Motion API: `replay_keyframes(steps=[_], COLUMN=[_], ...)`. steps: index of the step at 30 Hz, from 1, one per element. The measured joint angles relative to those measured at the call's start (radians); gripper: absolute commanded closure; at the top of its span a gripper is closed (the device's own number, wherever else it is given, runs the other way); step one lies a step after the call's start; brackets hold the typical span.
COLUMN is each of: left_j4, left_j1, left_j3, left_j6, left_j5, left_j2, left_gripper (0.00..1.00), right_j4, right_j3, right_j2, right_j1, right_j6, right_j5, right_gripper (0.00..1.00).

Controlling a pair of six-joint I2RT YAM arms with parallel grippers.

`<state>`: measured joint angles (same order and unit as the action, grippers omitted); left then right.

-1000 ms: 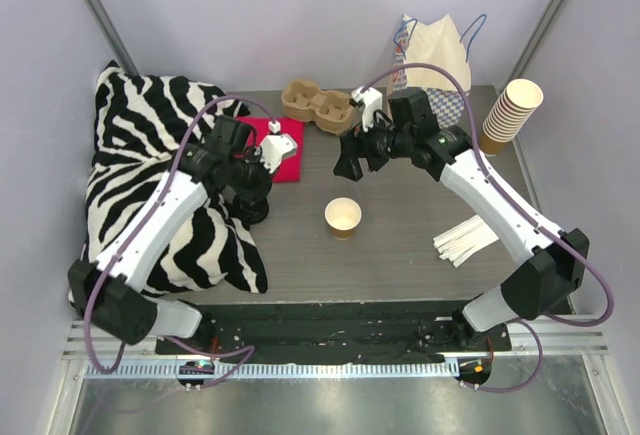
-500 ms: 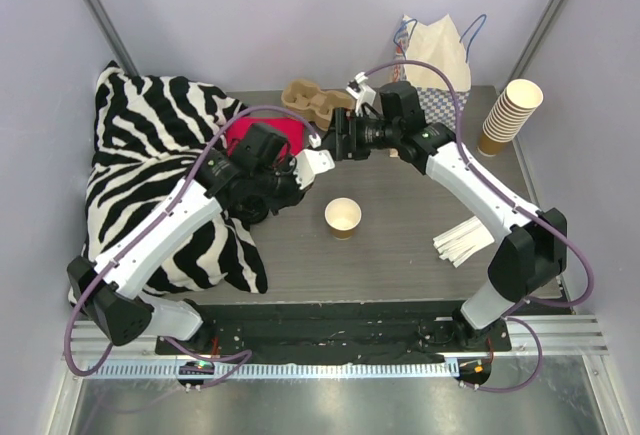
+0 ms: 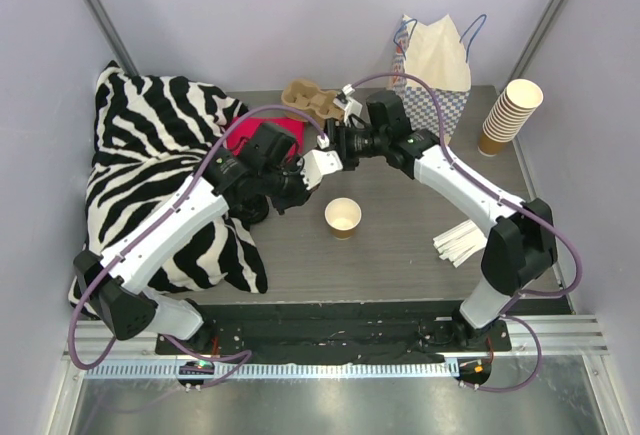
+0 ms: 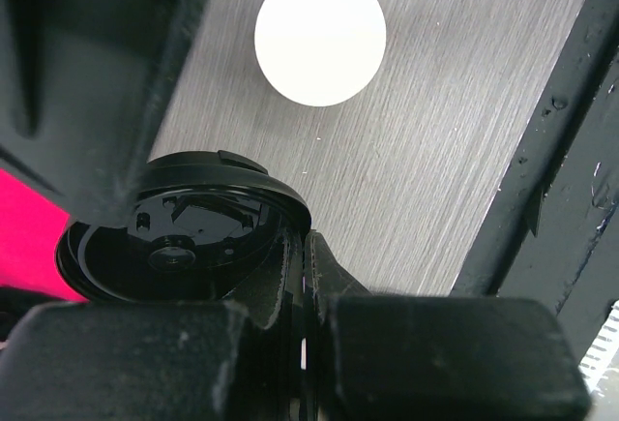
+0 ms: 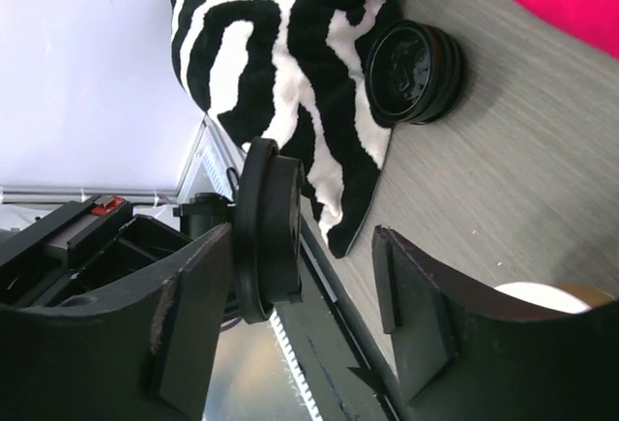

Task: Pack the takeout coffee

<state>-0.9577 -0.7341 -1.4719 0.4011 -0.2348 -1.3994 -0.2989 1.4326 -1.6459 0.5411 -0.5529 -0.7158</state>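
Black-and-white zebra-striped pillow (image 3: 150,145) lies at the left of the grey wood-grain table (image 3: 400,275), with a short stack of black lids (image 5: 416,71) just beside its edge. Toward the middle, the left gripper (image 4: 213,218) is clamped on a round black plastic lid (image 5: 266,232), while the small tan paper cup (image 3: 343,217) stands upright and uncovered on the table nearby. Right of that lid, the right gripper (image 5: 303,242) faces it with jaws spread wide, holding nothing.
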Motion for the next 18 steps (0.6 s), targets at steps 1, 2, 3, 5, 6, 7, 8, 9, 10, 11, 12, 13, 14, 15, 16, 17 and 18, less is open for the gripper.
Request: replay_keyframes(steps=[1,2,3,5,6,7,8,9,10,11,12,13,14,15,16,17,18], left_j4=[0.000,0.000,0.000,0.000,0.000,0.000,0.000,0.000,0.000,-0.002,-0.002,-0.003,-0.003,-0.005,-0.008,-0.017,-0.027], left_j1=[-0.001,-0.001,-0.002,-0.003,-0.003,-0.003,-0.003,-0.003,-0.003,-0.003,-0.003,-0.003,-0.003,-0.003,-0.003,-0.003,0.001], left_j3=[0.000,0.000,-0.001,0.000,-0.001,-0.001,0.000,-0.001,0.000,-0.001,-0.001,-0.001,-0.002,-0.003,-0.006,-0.010,-0.016], left_j6=[0.000,0.000,0.000,0.000,0.000,0.000,0.000,0.000,0.000,-0.001,-0.001,-0.002,-0.003,-0.005,-0.006,-0.013,-0.008], left_j5=[0.000,0.000,0.000,0.000,0.000,0.000,0.000,0.000,0.000,-0.001,-0.001,0.000,0.003,0.007,0.008,0.008,0.004], left_j2=[0.000,0.000,-0.001,-0.002,-0.002,-0.003,-0.003,-0.004,-0.004,-0.004,-0.004,-0.004,-0.004,-0.004,-0.004,-0.004,-0.002], left_gripper=[1.00,1.00,1.00,1.00,1.00,1.00,1.00,1.00,1.00,1.00,0.93,0.86,0.79,0.58,0.47,0.38,0.24], right_j4=[0.003,0.006,0.008,0.012,0.015,0.016,0.017,0.020,0.025,0.029,0.030,0.029,0.028,0.028,0.028,0.026,0.021], right_j3=[-0.004,-0.008,-0.011,-0.016,-0.017,-0.017,-0.017,-0.017,-0.017,-0.017,-0.017,-0.017,-0.017,-0.017,-0.017,-0.017,-0.014], right_j2=[-0.002,-0.004,-0.005,-0.005,-0.005,-0.005,-0.005,-0.005,-0.005,-0.006,-0.008,-0.011,-0.013,-0.015,-0.015,-0.016,-0.016], right_j1=[0.003,0.008,0.014,0.024,0.028,0.032,0.034,0.036,0.039,0.039,0.040,0.039,0.038,0.034,0.032,0.029,0.020], right_j6=[-0.003,-0.007,-0.010,-0.014,-0.015,-0.019,-0.019,-0.022,-0.024,-0.023,-0.022,-0.020,-0.019,-0.017,-0.015,-0.011,-0.002], right_j5=[-0.004,-0.008,-0.011,-0.020,-0.024,-0.031,-0.035,-0.042,-0.044,-0.045,-0.046,-0.049,-0.050,-0.055,-0.057,-0.060,-0.063], right_gripper=[0.36,0.40,0.42,0.48,0.50,0.58,0.62,0.67,0.72,0.81,0.85,0.90,0.91,0.91,0.92,0.92,0.92])
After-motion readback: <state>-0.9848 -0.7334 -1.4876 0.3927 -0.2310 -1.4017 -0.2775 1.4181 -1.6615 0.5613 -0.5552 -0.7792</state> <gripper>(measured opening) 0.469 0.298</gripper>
